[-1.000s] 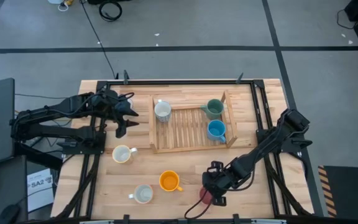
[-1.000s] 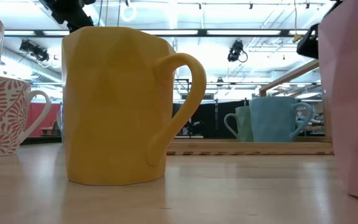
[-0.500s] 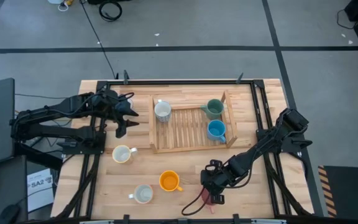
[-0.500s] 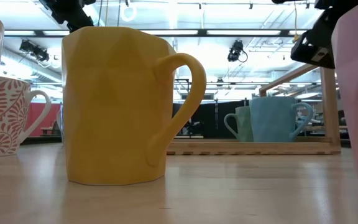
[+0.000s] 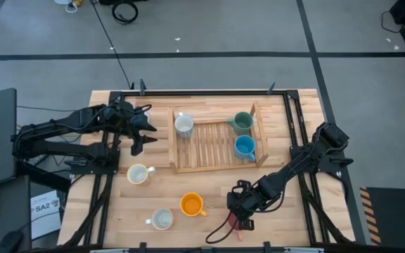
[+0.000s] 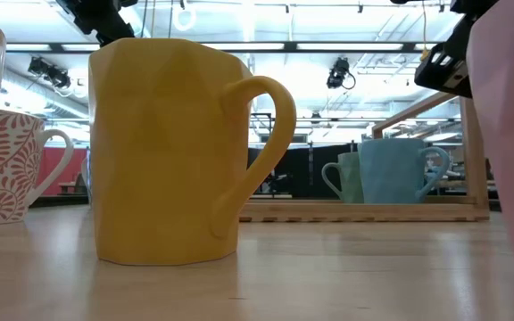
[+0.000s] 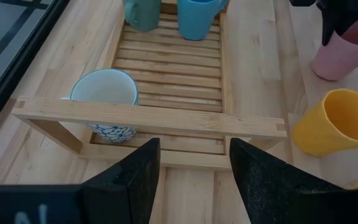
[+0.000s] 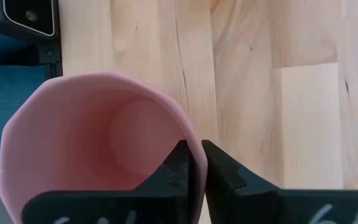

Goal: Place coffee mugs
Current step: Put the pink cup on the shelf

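A pink mug point(image 5: 233, 225) stands near the table's front edge, with my right gripper point(image 5: 240, 215) shut on its rim; in the low view the pink mug point(image 6: 511, 134) leans slightly. An orange mug point(image 5: 191, 204), a whitish mug point(image 5: 162, 219) and a patterned cream mug point(image 5: 138, 173) stand on the table. A whitish mug point(image 5: 183, 125), a green mug point(image 5: 242, 123) and a blue mug point(image 5: 244, 147) stand in the slatted wooden tray point(image 5: 216, 166). My left gripper point(image 7: 194, 165) hangs open above the table, left of the tray. My right gripper pinches the pink mug's rim wall point(image 8: 194, 144), one finger point(image 8: 180, 167) inside the mug and one point(image 8: 221, 169) outside. The fingers come from above, slanting down. The mug leans a little; whether its base is clear of the table I cannot tell.
The tray's raised rails point(image 7: 148, 115) stand between the arms. The orange mug point(image 6: 163, 152) is close to the pink one's left. Bare wood lies between the tray and the front mugs. A black frame point(image 5: 188, 92) edges the table.
The pink mug has shifted a little at my right gripper and now leans instead of standing straight. My left arm has kept still.
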Tool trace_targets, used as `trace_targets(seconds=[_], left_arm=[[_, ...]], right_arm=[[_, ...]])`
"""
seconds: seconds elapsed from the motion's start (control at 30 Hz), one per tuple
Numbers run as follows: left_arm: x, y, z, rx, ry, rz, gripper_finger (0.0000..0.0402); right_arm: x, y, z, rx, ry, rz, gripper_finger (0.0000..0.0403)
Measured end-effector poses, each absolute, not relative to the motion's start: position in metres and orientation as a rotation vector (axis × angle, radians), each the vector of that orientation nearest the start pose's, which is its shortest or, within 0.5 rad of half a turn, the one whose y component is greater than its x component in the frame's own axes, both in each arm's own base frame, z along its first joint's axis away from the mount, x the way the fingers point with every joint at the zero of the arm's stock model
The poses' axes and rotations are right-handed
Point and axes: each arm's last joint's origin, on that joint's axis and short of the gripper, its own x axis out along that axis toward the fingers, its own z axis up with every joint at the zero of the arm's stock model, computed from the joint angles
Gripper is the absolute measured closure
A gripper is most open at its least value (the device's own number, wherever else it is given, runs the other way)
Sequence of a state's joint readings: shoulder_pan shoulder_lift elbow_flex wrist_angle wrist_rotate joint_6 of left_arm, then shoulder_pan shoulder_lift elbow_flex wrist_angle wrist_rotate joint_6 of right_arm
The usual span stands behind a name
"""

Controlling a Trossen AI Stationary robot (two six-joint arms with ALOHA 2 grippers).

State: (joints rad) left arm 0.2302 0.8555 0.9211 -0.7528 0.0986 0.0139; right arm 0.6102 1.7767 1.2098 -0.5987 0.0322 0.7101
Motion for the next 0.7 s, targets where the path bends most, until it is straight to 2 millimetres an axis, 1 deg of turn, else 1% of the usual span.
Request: trace_targets(seconds=[0.13,0.37,0.53,0.7], left_arm=[[0.158,0.034,0.318,-0.099,0.679,0.122,0.0200],[0.158,0.034,0.317,-0.099,0.679,0.122,0.0200],[0.158,0.034,0.317,-0.099,0.679,0.122,0.0200],[0.159,0.034,0.317,-0.099,0.678,0.122,0.0200]], right_arm=[[0.289,0.199,0.192,0.249,1.222,0.086,0.0362],[0.294,0.192,0.194,0.248,1.234,0.115,0.0372],[0.309,0.187,0.211,0.217,1.178,0.184,0.0369],[0.318,0.174,0.229,0.095,1.181,0.221,0.0370]])
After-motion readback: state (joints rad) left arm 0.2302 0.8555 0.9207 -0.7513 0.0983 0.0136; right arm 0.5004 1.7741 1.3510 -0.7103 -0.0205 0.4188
